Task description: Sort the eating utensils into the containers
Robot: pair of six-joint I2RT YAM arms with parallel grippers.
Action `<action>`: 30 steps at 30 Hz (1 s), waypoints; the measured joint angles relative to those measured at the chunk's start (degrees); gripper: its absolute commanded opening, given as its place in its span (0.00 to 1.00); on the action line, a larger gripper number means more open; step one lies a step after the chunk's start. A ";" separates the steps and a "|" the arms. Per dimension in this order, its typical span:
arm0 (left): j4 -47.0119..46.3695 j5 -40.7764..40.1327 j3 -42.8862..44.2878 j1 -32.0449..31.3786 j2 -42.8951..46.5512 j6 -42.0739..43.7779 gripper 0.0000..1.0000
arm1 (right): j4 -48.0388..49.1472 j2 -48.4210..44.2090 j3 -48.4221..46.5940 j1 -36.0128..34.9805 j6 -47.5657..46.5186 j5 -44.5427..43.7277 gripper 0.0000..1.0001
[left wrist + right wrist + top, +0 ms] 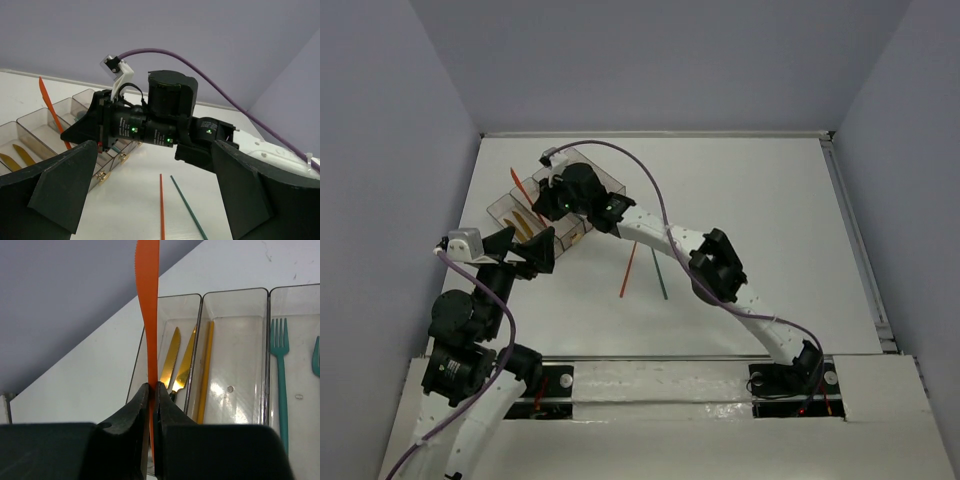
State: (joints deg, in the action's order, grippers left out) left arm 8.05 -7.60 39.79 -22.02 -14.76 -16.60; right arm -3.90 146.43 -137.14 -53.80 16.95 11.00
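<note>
Left claw [525, 248]: nearest to us, at the near-left of the tabletop [750, 200]. Its two fingers are spread wide with nothing between them.
Loose sticks: just beyond it we find a red stick [629, 270] and a dark green stick [659, 272] lying flat on the bare tabletop. Their far ends are close together and their near ends spread apart, and both lie clear of the bins.
Containers [234, 290]: a row of joined clear bins, set at an angle toward the far-left of the tabletop.
Contents: through the right wrist camera we count two golden knives [172, 360] in the end bin, a yellow stick [206, 370] in the next, and a teal fork [280, 370] in the third. A second teal utensil [316, 357] is cut off at the edge.
Right claw [153, 390]: reached out over the containers, pinched tight on the orange knife [148, 315].
Orange knife: gripped at its lower part, its serrated blade stands up above the end bin that holds the golden knives. We cannot tell whether its lower end touches that bin.
</note>
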 measured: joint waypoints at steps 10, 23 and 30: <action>0.00 0.02 0.00 0.00 0.00 0.00 0.99 | -0.59 6.29 -3.76 -1.09 -0.33 -1.07 0.00; -0.02 0.04 0.00 0.00 0.00 0.00 0.99 | -0.76 7.06 -3.61 -2.60 -1.64 -1.33 0.45; -0.02 0.17 0.00 0.00 -0.02 0.00 0.99 | -0.17 4.83 -1.27 -2.56 -1.75 -2.69 0.41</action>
State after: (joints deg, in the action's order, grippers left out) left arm 8.03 -7.42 39.79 -22.02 -14.79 -16.60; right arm -4.08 151.26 -138.41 -56.36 15.20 8.32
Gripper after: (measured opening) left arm 0.991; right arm 0.446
